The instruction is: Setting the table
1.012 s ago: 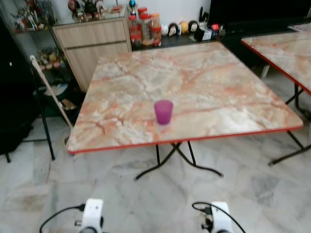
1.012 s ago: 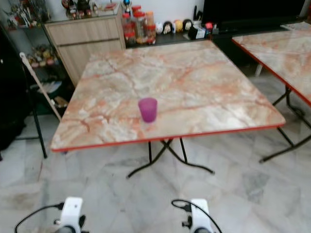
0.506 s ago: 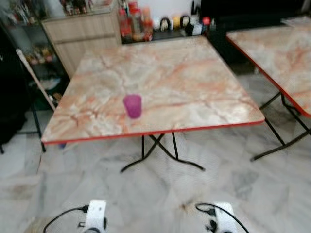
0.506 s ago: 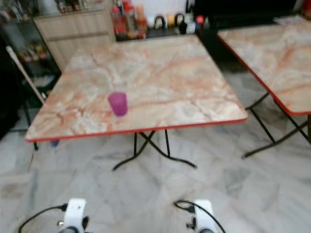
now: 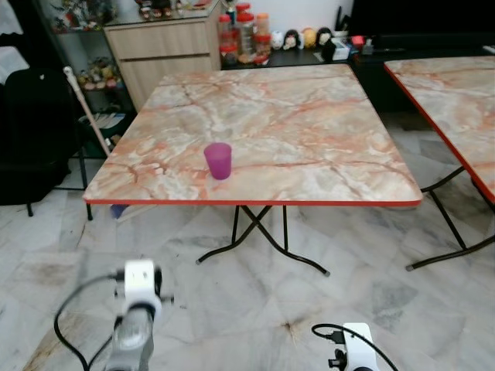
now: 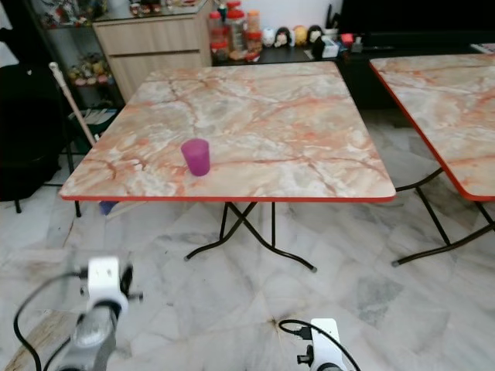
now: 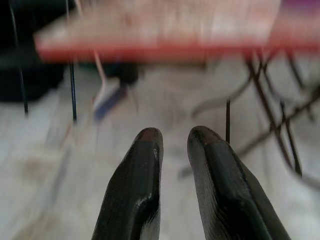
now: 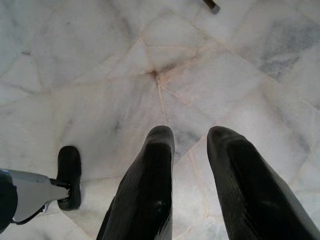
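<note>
A purple cup [image 5: 218, 161] stands upright on the marble table [image 5: 309, 147] with the red edge, close to its near left side. My left arm [image 5: 139, 309] is raised over the floor in front of the table, well short of the cup. In the left wrist view the left gripper [image 7: 175, 135] points at the table's red edge, its fingers a narrow gap apart and holding nothing. My right arm [image 5: 356, 359] hangs low. The right gripper [image 8: 191, 134] points down at the floor, fingers apart and holding nothing.
A second marble table [image 5: 456, 93] stands to the right with a floor gap between. Behind are a wooden cabinet [image 5: 166, 46] and jars [image 5: 244, 31]. A broom [image 5: 89, 124] and a dark chair [image 5: 31, 131] are left. Folding legs [image 5: 263, 239] cross under the table.
The camera has shifted, with the table now seen from slightly further back. My left arm has risen forward into view. The cup stands in the same spot on the table.
</note>
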`<state>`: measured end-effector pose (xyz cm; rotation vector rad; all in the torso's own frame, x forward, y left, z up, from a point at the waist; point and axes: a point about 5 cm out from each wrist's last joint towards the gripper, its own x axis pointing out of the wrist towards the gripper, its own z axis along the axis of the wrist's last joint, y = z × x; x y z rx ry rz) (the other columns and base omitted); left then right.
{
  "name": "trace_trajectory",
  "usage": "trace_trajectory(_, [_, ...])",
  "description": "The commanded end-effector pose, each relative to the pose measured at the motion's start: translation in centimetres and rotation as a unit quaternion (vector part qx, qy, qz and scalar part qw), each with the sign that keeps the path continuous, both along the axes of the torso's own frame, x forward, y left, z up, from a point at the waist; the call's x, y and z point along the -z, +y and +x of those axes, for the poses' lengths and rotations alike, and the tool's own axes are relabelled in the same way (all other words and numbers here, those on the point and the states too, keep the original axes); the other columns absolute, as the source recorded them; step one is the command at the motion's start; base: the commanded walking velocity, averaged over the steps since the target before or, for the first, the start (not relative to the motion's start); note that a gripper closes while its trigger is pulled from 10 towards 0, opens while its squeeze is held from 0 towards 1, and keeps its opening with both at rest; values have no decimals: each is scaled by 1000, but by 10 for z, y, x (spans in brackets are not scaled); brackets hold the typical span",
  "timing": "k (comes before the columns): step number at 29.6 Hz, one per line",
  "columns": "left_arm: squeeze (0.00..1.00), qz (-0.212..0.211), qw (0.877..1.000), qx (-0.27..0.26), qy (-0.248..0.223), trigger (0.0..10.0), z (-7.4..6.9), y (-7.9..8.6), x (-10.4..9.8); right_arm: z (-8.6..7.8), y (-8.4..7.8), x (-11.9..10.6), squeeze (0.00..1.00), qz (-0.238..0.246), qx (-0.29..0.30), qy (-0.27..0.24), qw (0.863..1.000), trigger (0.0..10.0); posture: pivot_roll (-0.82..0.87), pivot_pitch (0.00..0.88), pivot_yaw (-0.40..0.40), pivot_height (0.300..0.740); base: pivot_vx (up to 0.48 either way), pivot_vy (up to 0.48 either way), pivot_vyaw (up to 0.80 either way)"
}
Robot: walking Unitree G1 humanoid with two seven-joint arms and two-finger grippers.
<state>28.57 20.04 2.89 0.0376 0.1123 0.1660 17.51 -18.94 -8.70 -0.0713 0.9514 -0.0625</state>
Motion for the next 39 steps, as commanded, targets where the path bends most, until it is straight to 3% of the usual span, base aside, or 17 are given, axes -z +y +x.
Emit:
trace_trajectory(1, [0, 0, 999, -8, -37, 10000, 9, 2, -15, 2, 2, -1, 0, 1, -2, 0, 1000, 10000, 22, 0, 60, 740, 0, 0, 0])
trace_trajectory(5, [0, 0, 995, 0, -98, 10000, 27, -3, -46, 4, 4, -1, 0, 3, -1, -3, 1000, 10000, 17, 0, 65, 740, 60, 0, 0])
trace_trajectory(14, [0, 14, 989, 30, -141, 10000, 46, -11, -78, 6, 7, -2, 0, 15, 10, -11, 1000, 10000, 18, 0, 70, 740, 342, 0, 0])
trace_trajectory(18, [0, 30, 989, 49, -137, 10000, 48, -12, -80, 6, 7, -2, 0, 14, 12, -9, 1000, 10000, 22, 0, 71, 740, 480, 0, 0])
trace_trajectory(39, [0, 25, 988, 56, -142, 10000, 54, -12, -90, 7, 7, -2, 0, 14, 18, -11, 1000, 10000, 15, 0, 73, 740, 479, 0, 0])
